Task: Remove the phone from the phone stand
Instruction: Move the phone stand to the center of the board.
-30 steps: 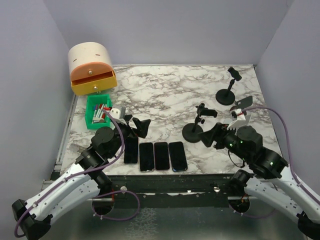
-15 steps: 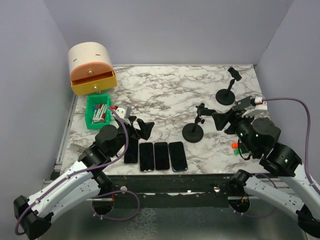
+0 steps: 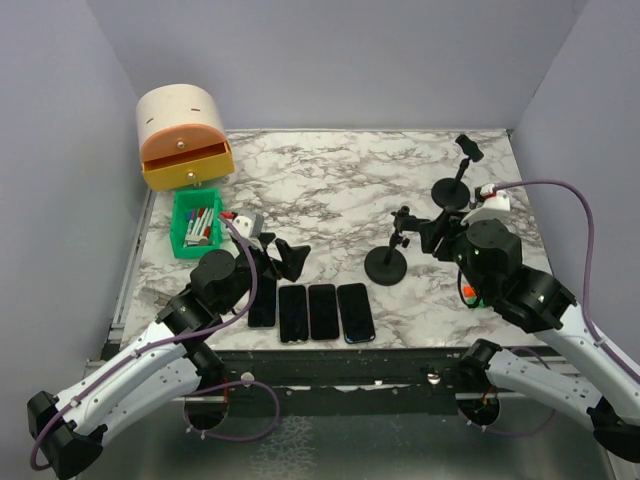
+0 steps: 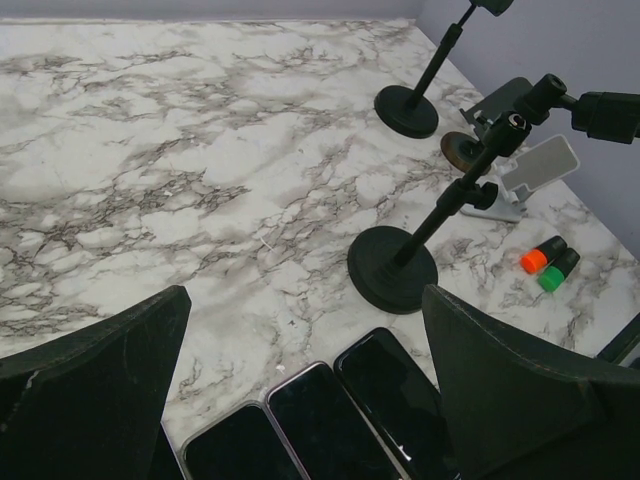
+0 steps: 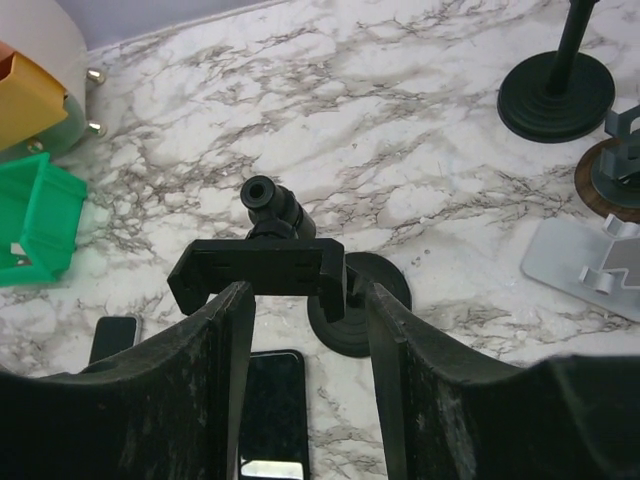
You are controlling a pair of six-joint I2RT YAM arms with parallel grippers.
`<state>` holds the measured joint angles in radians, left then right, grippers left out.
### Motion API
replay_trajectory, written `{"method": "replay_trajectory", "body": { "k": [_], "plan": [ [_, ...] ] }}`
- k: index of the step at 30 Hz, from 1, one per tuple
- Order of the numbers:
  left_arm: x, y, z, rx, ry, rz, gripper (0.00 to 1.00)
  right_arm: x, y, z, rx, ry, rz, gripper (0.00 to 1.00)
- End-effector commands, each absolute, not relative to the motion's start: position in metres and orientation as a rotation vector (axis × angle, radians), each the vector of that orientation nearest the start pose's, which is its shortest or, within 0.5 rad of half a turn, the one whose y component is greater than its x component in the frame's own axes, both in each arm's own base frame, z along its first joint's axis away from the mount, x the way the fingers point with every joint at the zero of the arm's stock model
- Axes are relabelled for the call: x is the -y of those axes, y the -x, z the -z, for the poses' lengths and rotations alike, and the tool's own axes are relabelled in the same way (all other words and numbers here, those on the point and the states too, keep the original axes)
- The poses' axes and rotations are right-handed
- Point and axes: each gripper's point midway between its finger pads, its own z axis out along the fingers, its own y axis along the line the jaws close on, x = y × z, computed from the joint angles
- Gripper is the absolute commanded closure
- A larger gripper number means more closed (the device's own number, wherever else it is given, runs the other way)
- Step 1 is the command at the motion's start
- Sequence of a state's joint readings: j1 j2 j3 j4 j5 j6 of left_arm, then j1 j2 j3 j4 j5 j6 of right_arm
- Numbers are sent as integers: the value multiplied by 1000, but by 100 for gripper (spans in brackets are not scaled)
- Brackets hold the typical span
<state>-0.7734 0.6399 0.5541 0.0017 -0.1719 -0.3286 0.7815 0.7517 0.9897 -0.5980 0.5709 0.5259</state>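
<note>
- The right gripper [image 5: 306,300] stands parted narrower than the clamp [image 5: 256,274] of the phone stand [image 3: 386,262], one end of which reaches past a finger, and just short of it. It holds nothing.
- The left gripper [image 4: 300,400] is spread wide and bare, hanging over the near row.
- No phone sits in that clamp. Four phones [image 3: 311,312] lie flat side by side on the marble table [image 3: 330,185], just beside the stand's base (the taller stand [image 3: 453,188] behind looks bare too).
- Likely risk: the jaws close on an empty clamp, or nudge it sideways. The thin stem on a small round base would tip easily, towards the phones.
- Lesser risk: the left fingers dipping and scraping the screens below.
</note>
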Motion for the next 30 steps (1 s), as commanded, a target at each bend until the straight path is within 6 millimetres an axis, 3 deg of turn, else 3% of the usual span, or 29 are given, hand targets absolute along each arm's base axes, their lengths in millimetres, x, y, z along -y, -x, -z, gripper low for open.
{"method": "replay_trajectory", "body": {
  "k": [1,6,10,18,23,27,30],
  "plan": [
    [203,-226,-262,-1651,-257,726,1,-111,-238,-275,-1911,-174,-247,51],
    [204,-226,-262,-1650,-259,728,1,-112,-240,-266,-1926,-168,-219,58],
    [203,-226,-263,-1648,-258,728,1,-114,-243,-267,-1918,-166,-226,60],
    [204,-225,-262,-1650,-261,733,1,-119,-246,-270,-1889,-152,-256,72],
    [205,-225,-263,-1650,-261,735,1,-121,-247,-272,-1884,-146,-254,73],
    [205,-225,-264,-1647,-262,737,1,-121,-247,-277,-1874,-141,-265,62],
    [205,-225,-263,-1649,-265,739,1,-120,-247,-280,-1864,-136,-262,62]
  ]
}}
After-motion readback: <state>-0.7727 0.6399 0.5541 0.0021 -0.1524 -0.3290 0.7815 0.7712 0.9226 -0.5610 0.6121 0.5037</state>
